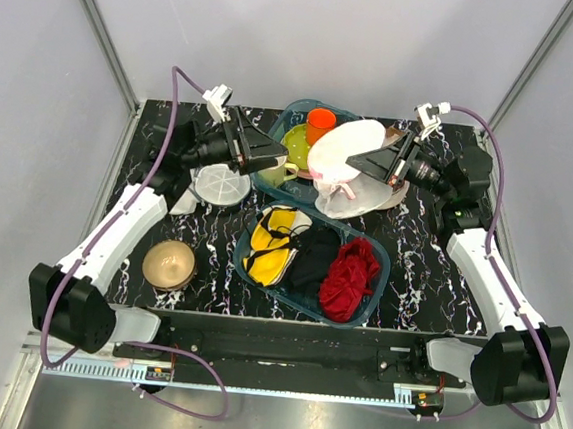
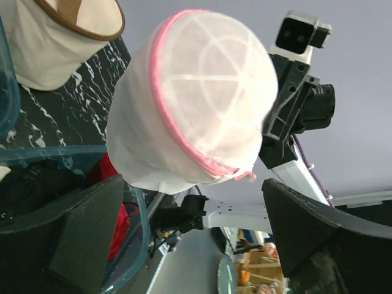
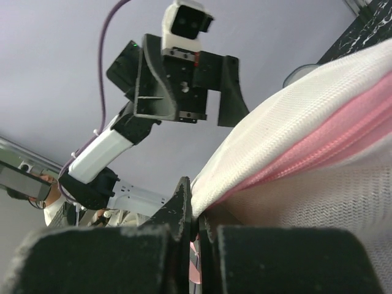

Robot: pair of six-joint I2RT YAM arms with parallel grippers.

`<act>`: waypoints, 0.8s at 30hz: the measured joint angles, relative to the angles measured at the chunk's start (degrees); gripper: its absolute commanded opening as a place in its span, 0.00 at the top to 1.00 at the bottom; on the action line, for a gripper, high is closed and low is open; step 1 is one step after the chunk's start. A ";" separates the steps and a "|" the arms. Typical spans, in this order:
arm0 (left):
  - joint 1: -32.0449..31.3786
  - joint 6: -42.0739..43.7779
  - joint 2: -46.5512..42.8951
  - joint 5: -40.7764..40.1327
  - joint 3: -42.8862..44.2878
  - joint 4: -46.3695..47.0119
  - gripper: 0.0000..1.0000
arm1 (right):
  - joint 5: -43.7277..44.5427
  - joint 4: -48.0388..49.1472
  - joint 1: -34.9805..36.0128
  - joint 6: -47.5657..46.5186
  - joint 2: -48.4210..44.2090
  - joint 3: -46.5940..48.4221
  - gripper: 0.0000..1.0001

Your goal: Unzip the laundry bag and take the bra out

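your right gripper point(image 3: 197, 228) pinches the laundry bag point(image 2: 202, 92) by its pink-trimmed rim, jaws closed on it; left of it, your left gripper point(image 2: 195, 211) hovers, jaws wide, not touching.

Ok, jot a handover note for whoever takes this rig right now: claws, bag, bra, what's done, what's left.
The left claw is open and empty, facing the laundry bag without touching it.
The right claw is shut on the bag's fabric beside the pink zip, holding the bag aloft.
The bra is not visible; it is probably inside the bag.
Done: bag lifted.
Left: the zip looks closed, so unzip it and pull the bra out.
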 measured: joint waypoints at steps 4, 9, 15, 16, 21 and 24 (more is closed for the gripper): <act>-0.48 -7.76 3.45 0.59 -2.51 6.56 0.01 | -0.94 1.73 0.00 0.46 0.00 0.00 1.00; -0.87 -15.72 8.22 1.40 -3.50 14.95 0.01 | -1.42 1.95 0.00 0.39 -0.02 -0.13 1.00; -2.60 -21.20 10.69 2.21 -3.48 22.14 0.01 | -1.46 1.55 0.00 -0.35 -0.33 -1.62 1.00; -3.17 -21.68 10.86 2.45 -3.48 23.06 0.01 | -1.46 1.42 0.00 -0.55 -0.33 -1.77 1.00; -5.55 -23.41 11.61 3.41 -3.69 25.99 0.01 | -1.40 0.15 0.00 -2.03 -0.33 -2.03 1.00; -6.12 -24.87 11.80 3.69 -4.90 28.30 0.01 | -1.27 -0.87 0.00 -3.32 -0.33 -2.03 1.00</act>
